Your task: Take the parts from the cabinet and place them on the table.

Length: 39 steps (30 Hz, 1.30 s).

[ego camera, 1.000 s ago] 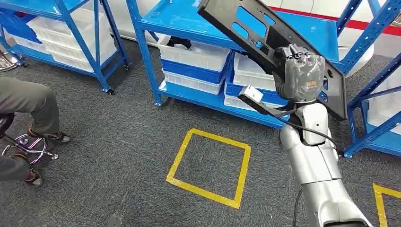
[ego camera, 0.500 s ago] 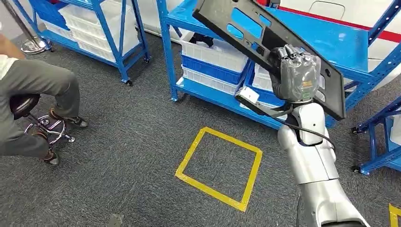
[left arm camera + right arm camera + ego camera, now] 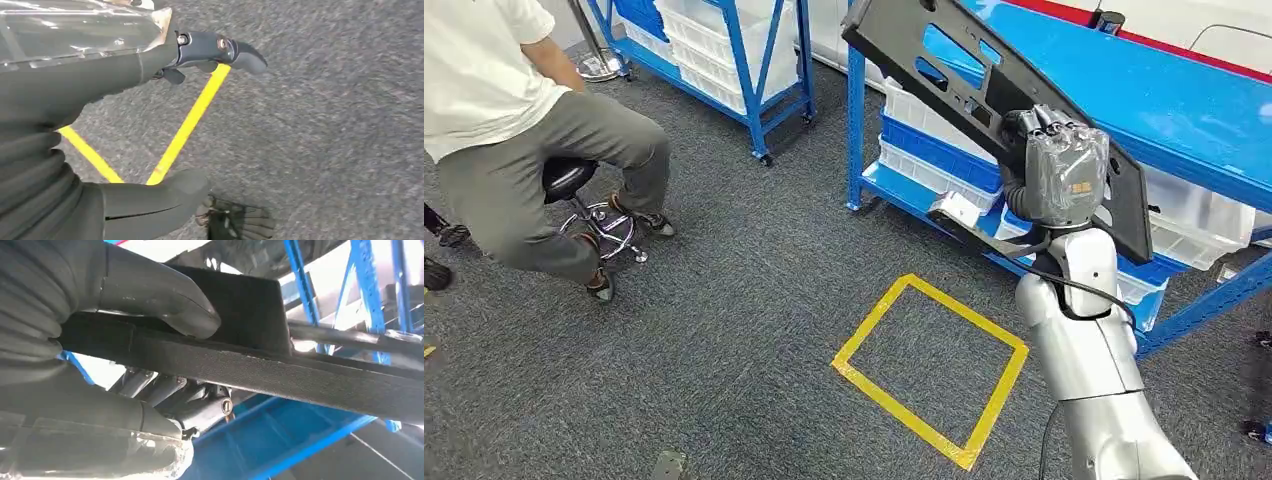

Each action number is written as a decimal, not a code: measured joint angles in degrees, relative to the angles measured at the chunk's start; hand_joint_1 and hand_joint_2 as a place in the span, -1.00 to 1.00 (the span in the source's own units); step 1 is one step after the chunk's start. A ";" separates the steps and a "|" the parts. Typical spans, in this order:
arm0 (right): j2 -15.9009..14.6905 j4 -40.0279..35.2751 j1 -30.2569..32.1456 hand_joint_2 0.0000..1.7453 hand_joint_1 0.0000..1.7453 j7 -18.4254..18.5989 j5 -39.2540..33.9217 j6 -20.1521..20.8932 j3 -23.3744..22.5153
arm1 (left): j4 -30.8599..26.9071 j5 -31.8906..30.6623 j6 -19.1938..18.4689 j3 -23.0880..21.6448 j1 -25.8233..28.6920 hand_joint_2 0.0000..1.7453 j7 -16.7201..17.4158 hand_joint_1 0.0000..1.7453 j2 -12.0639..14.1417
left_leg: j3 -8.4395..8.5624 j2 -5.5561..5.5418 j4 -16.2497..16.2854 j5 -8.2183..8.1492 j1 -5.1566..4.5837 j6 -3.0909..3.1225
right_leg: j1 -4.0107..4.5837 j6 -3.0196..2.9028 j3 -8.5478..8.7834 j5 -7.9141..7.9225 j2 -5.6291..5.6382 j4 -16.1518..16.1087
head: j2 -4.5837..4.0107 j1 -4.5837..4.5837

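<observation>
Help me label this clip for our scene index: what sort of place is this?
Likely a warehouse or parts storeroom: blue metal shelving stacked with white and blue bins, and a yellow taped square on grey carpet.

seated person (image 3: 514,130), stool (image 3: 574,180), yellow floor square (image 3: 931,368)

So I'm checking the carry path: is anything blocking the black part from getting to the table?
Cannot say: the table is not in view. The right hand holds the black part raised in front of the blue shelf. A seated person sits apart, across the carpet.
</observation>
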 joint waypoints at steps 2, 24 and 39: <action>-0.07 -0.33 -0.03 1.00 1.00 -0.28 -0.37 0.17 0.00 | 0.00 0.00 0.15 0.02 0.50 1.00 -0.15 -1.00 0.33 | -1.19 3.65 1.47 -1.29 -0.57 -0.35 | -1.60 -1.01 0.22 0.49 -1.77 -0.70 | 0.00 -0.39; -3.98 -7.78 7.44 1.00 1.00 0.90 1.01 -0.57 -2.89 | 0.00 -0.02 -0.48 0.20 1.78 1.00 -2.03 -1.00 1.14 | 0.53 4.22 0.77 -1.08 -0.02 1.97 | -0.23 1.31 -6.30 -5.06 -3.04 12.88 | 0.00 -1.20; -4.96 -12.85 12.84 1.00 1.00 0.37 0.70 -0.77 -5.18 | -0.02 4.20 7.92 2.93 -2.19 1.00 1.05 -1.00 -0.88 | -6.54 8.85 14.51 -6.06 1.00 -1.74 | -0.53 -2.22 0.39 0.26 -6.41 -0.82 | 0.00 -2.30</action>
